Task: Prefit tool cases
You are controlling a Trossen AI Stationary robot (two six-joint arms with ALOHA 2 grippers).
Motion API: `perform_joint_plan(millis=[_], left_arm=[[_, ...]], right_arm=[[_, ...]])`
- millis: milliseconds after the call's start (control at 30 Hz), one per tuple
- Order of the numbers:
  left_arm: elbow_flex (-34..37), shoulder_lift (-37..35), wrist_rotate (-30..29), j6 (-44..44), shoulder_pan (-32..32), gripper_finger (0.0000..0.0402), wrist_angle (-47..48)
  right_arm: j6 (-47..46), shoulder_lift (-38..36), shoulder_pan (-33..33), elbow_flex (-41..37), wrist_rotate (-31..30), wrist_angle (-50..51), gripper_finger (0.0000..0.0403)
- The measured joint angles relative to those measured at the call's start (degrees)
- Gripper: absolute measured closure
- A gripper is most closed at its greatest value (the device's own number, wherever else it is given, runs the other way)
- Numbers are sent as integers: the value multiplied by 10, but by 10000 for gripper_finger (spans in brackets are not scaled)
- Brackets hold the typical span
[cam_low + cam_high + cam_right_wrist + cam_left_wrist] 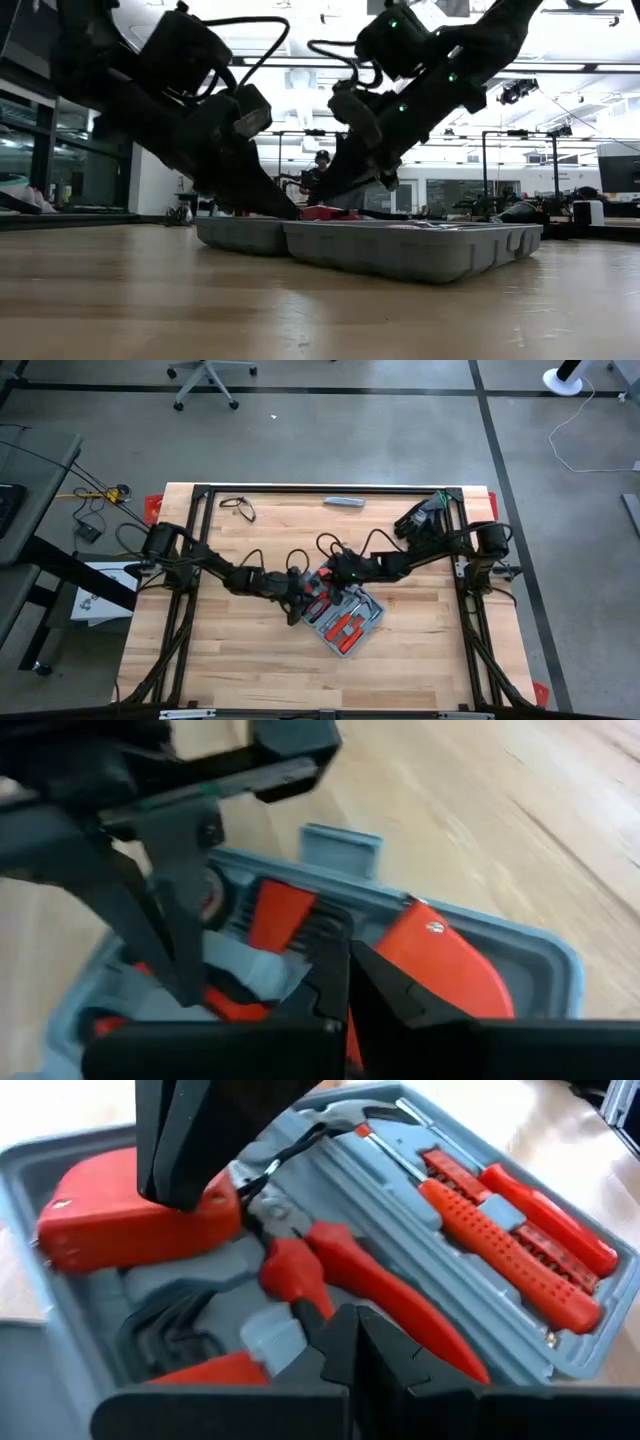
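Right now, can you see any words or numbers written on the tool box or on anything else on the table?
No text can be read in any view.
Open blue-grey moulded plastic tool case: no legible label.
Red blocky tool inside it: only a tiny pale mark, too small to read.
Slim grey bar-shaped object at the far edge of the light wooden table: too small to tell.

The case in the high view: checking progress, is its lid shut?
No, the case lies open on the table, with red-handled tools showing in its slots.
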State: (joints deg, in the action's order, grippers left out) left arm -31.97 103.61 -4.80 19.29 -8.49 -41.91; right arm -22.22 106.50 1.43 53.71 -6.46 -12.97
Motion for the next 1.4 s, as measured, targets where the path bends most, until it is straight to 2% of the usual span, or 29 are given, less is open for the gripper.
perform_joint_plan(millis=[300, 633, 767, 900, 1133, 1267, 1400], left_arm=[[0, -2, 5, -3, 3, 401, 19], [0, -2, 5, -3, 3, 401, 26], [0, -2, 5, -4, 3, 401, 27], [0, -2, 5, -4, 3, 401, 29], [1, -2, 7, -4, 3, 401, 30], [1, -1, 7, -10, 3, 401, 30], [1, -1, 7, -9, 3, 401, 30]], right_arm=[[-36, 7, -19, 2, -16, 45, 402], [-14, 10, 7, 28, -14, 49, 403], [-23, 16, 11, 28, -13, 89, 403], [-34, 20, 10, 28, -52, 136, 403], [-17, 19, 18, 28, -10, 95, 403], [13, 6, 19, 28, -29, 93, 403], [51, -22, -19, 28, -50, 93, 403]])
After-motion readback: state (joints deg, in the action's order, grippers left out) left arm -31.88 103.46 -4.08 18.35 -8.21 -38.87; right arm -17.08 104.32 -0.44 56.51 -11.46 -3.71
